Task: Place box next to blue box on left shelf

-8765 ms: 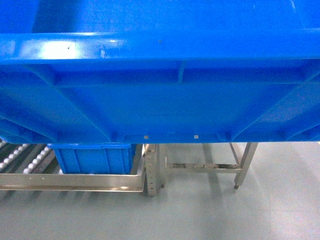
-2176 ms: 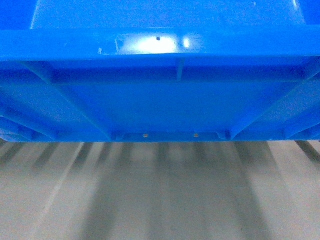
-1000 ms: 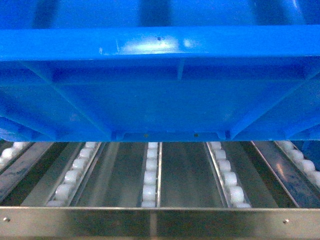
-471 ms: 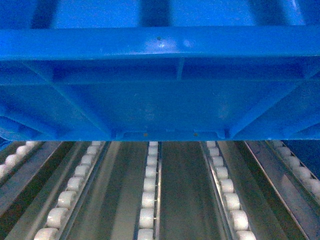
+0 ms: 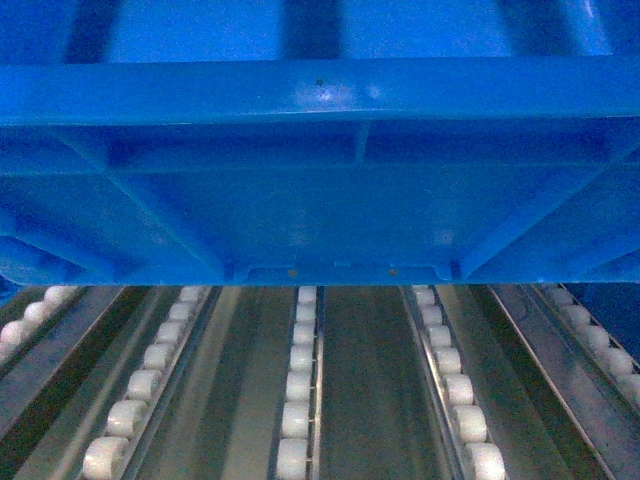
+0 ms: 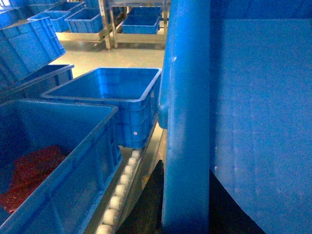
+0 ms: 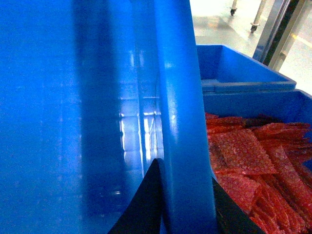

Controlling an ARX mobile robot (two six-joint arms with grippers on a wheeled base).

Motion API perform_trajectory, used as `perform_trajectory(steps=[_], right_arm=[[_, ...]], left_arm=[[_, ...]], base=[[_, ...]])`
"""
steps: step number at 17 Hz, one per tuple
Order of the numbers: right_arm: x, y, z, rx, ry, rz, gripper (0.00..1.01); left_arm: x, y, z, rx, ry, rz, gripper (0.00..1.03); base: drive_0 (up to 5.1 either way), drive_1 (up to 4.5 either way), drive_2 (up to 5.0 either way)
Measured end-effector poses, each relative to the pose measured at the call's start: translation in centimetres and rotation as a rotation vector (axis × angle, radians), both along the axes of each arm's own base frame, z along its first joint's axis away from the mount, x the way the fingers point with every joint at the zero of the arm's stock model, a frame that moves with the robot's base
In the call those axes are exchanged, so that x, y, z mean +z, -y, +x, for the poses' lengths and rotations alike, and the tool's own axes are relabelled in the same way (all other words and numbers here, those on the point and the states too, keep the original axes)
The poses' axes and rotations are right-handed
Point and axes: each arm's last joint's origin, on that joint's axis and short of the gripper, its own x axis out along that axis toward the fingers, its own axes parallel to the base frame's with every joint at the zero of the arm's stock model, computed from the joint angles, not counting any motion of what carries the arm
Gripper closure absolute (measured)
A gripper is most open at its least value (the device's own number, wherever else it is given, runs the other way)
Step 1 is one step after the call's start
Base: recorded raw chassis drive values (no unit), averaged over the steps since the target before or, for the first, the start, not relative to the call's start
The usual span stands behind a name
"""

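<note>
The box (image 5: pixel 320 200), a large bright blue crate, hangs just above the left shelf (image 5: pixel 295 420), whose pale roller rows run away under it. My left gripper (image 6: pixel 185 178) is shut on the box's left rim (image 6: pixel 187 117), one dark finger (image 6: pixel 146 204) outside and one inside the wall. My right gripper (image 7: pixel 183 187) is shut on the right rim (image 7: pixel 180 97) in the same way. To the left, an empty blue box (image 6: pixel 114 95) rests on the rollers, apart from the held box.
A blue crate holding red bubble wrap (image 6: pixel 53 161) stands close on the left. Another crate of red bubble wrap (image 7: pixel 253 165) lies tight against the right side, with a blue crate (image 7: pixel 239 68) behind it. More crates and metal racks (image 6: pixel 107 24) stand across the floor.
The shelf's front rail has slid out of the bottom of the head view and the roller rows now reach further under the box. Both grippers keep their hold.
</note>
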Motion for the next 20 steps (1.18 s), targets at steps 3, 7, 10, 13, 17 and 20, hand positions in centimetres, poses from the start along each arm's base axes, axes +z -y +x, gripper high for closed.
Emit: perform_trajectory(steps=[3, 7, 10, 13, 17, 20], right_arm=[[0.00, 0.00, 0.00, 0.000, 0.000, 0.000, 0.88], [0.00, 0.00, 0.00, 0.000, 0.000, 0.000, 0.88], [0.00, 0.00, 0.00, 0.000, 0.000, 0.000, 0.88], [0.00, 0.00, 0.00, 0.000, 0.000, 0.000, 0.88], [0.00, 0.00, 0.00, 0.000, 0.000, 0.000, 0.88], [0.00, 0.00, 0.00, 0.000, 0.000, 0.000, 0.88]], left_arm=[[0.00, 0.00, 0.00, 0.000, 0.000, 0.000, 0.92], [0.00, 0.00, 0.00, 0.000, 0.000, 0.000, 0.92], [0.00, 0.00, 0.00, 0.000, 0.000, 0.000, 0.92], [0.00, 0.00, 0.00, 0.000, 0.000, 0.000, 0.92], [0.00, 0.00, 0.00, 0.000, 0.000, 0.000, 0.92], [0.00, 0.00, 0.00, 0.000, 0.000, 0.000, 0.92]], base=[[0.0, 0.00, 0.0], [0.0, 0.00, 0.0], [0.0, 0.00, 0.0], [0.0, 0.00, 0.0], [0.0, 0.00, 0.0], [0.0, 0.00, 0.0]])
